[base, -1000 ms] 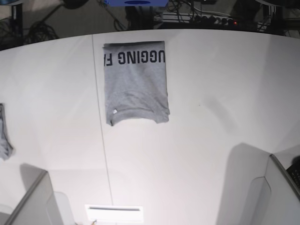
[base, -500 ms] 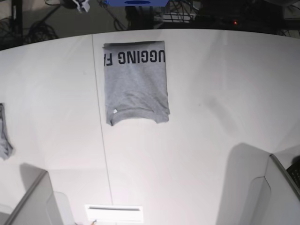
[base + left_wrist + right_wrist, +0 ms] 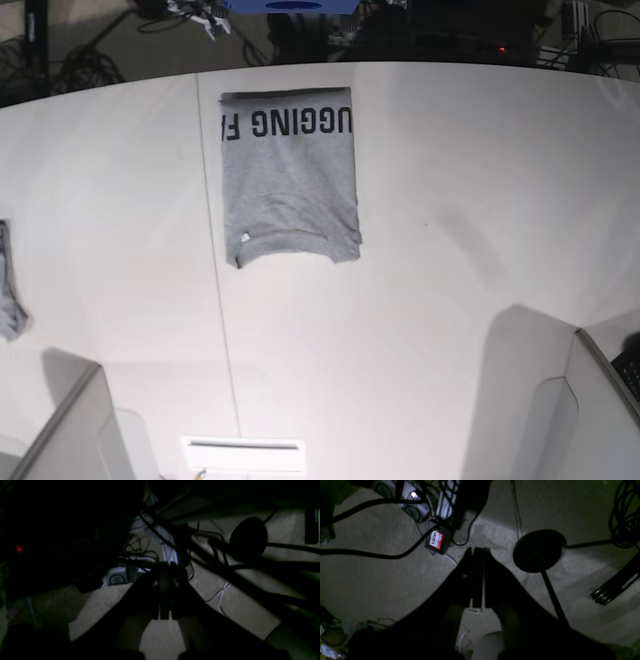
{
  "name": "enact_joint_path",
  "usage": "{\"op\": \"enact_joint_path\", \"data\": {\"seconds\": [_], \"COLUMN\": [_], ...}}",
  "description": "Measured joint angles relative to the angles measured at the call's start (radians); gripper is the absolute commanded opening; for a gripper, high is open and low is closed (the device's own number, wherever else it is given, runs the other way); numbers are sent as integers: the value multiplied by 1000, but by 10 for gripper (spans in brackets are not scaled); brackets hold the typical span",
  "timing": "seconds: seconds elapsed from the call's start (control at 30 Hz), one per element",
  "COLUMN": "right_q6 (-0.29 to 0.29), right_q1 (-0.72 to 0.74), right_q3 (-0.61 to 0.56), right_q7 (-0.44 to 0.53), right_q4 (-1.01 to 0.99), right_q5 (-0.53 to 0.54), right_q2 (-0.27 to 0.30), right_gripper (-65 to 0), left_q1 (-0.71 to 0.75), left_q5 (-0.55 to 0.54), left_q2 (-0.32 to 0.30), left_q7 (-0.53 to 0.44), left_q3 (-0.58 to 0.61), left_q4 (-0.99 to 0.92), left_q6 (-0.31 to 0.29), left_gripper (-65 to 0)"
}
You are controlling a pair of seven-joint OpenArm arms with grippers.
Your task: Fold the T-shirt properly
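Folded T-shirt [image 3: 290,178] in base view only (wrists: floor cables [image 3: 220,567])

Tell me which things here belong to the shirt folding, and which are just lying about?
For the job:
T-shirt, folded on the white table

Lying about:
grey cloth at the table's edge
cables and a labelled adapter on the carpet
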Motion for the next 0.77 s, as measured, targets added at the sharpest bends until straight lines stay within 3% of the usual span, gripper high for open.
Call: {"op": "enact_joint_path", "data": {"seconds": [0.77], "right_q6": [0], "right_q1": [27], "right_q3": [0], "right_q7": [-9], "right_q4": [-3], "right_q5": [0], "right_q2": [-31], "right_gripper": [-650], "left_q1": [-62], "left_q5": [-3], "left_q2": [-19], "left_q7": [-5], "left_q3": [-1], "left_q4": [16], "left_q6": [0], "left_gripper": [-650]}}
